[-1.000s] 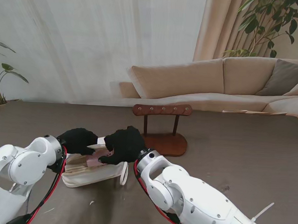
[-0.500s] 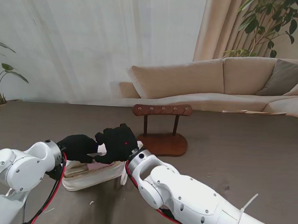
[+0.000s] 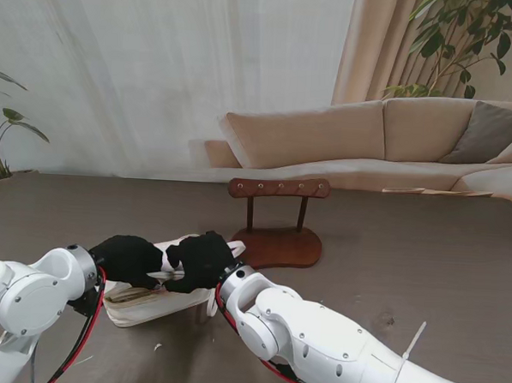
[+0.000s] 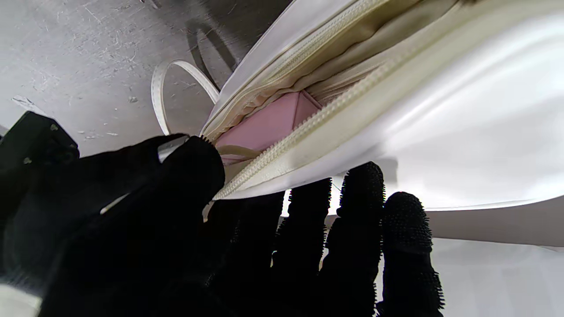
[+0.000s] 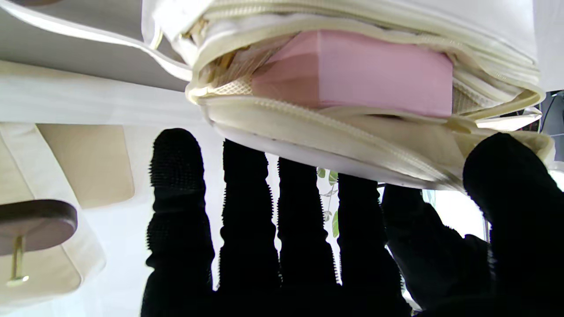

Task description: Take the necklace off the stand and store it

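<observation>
The wooden stand (image 3: 279,188) rises at the table's middle with bare pegs; I see no necklace in any view. A white zip pouch (image 3: 151,299) lies to its left, nearer to me. My left hand (image 3: 130,258) and right hand (image 3: 203,259), both black-gloved, sit on top of it side by side. In the left wrist view my left hand (image 4: 176,229) pinches the pouch (image 4: 462,132) at its zipper edge, beside a pink box (image 4: 264,127) inside. In the right wrist view my right hand (image 5: 308,246) is at the open pouch (image 5: 308,136), with the pink box (image 5: 365,72) showing inside.
The pouch's white strap loop (image 3: 212,302) lies on the table by my right forearm. Part of the stand (image 5: 35,222) shows in the right wrist view. A beige sofa (image 3: 388,138) and curtain stand behind the table; plants are at both sides.
My right hand has sunk lower over the pouch. The pink inside, seen from above a second ago, is now hidden from there by the hands.
</observation>
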`<state>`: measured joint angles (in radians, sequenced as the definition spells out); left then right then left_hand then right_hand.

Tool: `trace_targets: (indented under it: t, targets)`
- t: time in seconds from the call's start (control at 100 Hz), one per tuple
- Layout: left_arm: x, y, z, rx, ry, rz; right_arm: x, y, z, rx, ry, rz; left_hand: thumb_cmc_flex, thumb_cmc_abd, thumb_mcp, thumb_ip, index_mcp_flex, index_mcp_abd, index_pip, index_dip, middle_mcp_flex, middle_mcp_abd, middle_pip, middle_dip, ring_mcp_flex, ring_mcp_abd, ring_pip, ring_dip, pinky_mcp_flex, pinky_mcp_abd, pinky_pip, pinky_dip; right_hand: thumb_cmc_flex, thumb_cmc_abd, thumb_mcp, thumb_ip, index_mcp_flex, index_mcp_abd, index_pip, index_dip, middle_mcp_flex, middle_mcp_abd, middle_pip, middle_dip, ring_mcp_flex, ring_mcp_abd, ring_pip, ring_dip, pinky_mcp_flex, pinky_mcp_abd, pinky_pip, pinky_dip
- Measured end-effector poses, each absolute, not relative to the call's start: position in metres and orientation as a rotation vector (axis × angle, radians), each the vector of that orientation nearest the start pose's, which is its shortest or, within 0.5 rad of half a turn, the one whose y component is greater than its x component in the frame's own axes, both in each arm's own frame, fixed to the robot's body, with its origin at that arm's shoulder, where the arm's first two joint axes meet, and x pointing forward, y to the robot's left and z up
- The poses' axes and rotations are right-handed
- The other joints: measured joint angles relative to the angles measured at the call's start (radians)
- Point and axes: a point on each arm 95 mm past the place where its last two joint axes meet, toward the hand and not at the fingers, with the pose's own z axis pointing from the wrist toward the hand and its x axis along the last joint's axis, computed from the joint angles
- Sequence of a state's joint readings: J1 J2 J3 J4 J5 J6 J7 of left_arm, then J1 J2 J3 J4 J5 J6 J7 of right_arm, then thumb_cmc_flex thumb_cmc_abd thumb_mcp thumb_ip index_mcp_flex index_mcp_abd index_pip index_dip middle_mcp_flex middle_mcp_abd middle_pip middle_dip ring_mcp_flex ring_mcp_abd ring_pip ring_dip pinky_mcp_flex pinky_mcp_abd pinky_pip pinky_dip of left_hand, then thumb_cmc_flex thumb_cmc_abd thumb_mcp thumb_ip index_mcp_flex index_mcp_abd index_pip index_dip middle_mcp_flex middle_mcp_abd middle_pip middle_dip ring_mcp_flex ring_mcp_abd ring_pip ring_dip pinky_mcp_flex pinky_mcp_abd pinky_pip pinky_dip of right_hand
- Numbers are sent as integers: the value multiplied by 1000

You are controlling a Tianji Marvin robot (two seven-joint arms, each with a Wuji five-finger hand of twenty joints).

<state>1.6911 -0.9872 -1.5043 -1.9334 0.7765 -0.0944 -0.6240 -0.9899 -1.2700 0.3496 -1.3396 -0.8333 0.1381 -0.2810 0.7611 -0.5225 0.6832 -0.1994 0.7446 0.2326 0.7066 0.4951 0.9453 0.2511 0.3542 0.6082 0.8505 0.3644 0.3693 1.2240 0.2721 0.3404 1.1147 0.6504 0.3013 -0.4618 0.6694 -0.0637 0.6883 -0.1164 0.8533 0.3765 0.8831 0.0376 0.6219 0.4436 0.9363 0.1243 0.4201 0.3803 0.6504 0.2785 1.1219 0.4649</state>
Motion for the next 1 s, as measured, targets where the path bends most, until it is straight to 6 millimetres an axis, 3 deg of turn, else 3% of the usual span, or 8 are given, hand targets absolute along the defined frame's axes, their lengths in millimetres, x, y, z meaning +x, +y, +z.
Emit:
trace_targets:
  t: [0.15, 0.44, 0.72, 0.74, 0.85, 0.87, 1.0]
  targets:
    - [362, 53, -247, -1422, 1764, -1379, 401, 247, -316, 718, 1749, 1847, -10, 25, 0, 0, 8, -44, 0, 18, -16, 0, -44, -37, -5, 3, -13, -4, -12, 1, -16, -2, 11, 0, -23, 0, -18, 0, -6, -12, -17, 2, 0, 0, 0, 20, -3, -10, 0, 0, 0, 0]
    - [348, 67, -246, -1524, 1561, -1488, 400, 249, -319, 673, 1770, 1843, -3, 72, -1, 1, 23, -45, -71, 20, -15, 15, -45, -37, -7, 24, -13, -15, -24, 20, -26, -2, 10, -2, -34, 0, -59, 0, -1, -12, -30, 31, 3, 1, -1, 31, -6, -10, 0, 0, -10, 0]
    - [332, 82, -244, -1504, 1512, -1436, 398, 248, -320, 621, 1802, 1815, -4, 97, -24, 2, 26, -45, -145, 23, -15, 20, -55, -37, -7, 27, -14, -15, -24, 22, -26, -1, -29, 0, -27, 0, -137, 4, -10, -13, -140, 31, 0, -10, -54, 31, -4, -1, 0, 0, -23, 0]
    - [332, 84, -245, -1501, 1505, -1434, 398, 247, -320, 616, 1805, 1812, -4, 102, -24, 22, 26, -45, -161, 20, -15, 20, -55, -37, -7, 27, -14, -15, -24, 22, -26, -1, -30, 0, -26, 0, -147, 7, -9, -13, -165, 26, -17, -20, -54, 31, -9, -1, 0, 0, -23, 0]
    - [327, 89, -248, -1497, 1469, -1427, 396, 247, -321, 597, 1822, 1797, -49, 122, -7, 43, 26, -38, -240, 2, -15, 27, -55, -22, -5, 27, -14, -16, -24, 23, -26, 2, -42, 0, -26, 0, -189, 19, -6, -14, -235, 16, -45, -59, -65, 31, -16, -12, 0, 0, -24, 0]
    - [326, 90, -249, -1499, 1464, -1423, 396, 247, -322, 589, 1826, 1793, -56, 120, 3, 63, 26, -35, -254, -5, -15, 28, -52, -21, -3, 27, -14, -16, -24, 23, -26, 5, -42, 0, -26, 0, -193, 20, -6, -14, -235, 16, -45, -63, -65, 31, -16, -12, 0, 0, -24, 0]
    - [320, 99, -254, -1524, 1417, -1395, 396, 247, -321, 571, 1845, 1775, -67, 119, 16, 63, 5, -13, -332, -44, -55, 44, -35, 2, -3, 27, -14, -16, -24, 23, -26, 15, -42, 0, -25, 0, -211, 23, -3, -14, -246, 14, -45, -76, -76, 31, -16, -11, 0, -1, -24, 0]
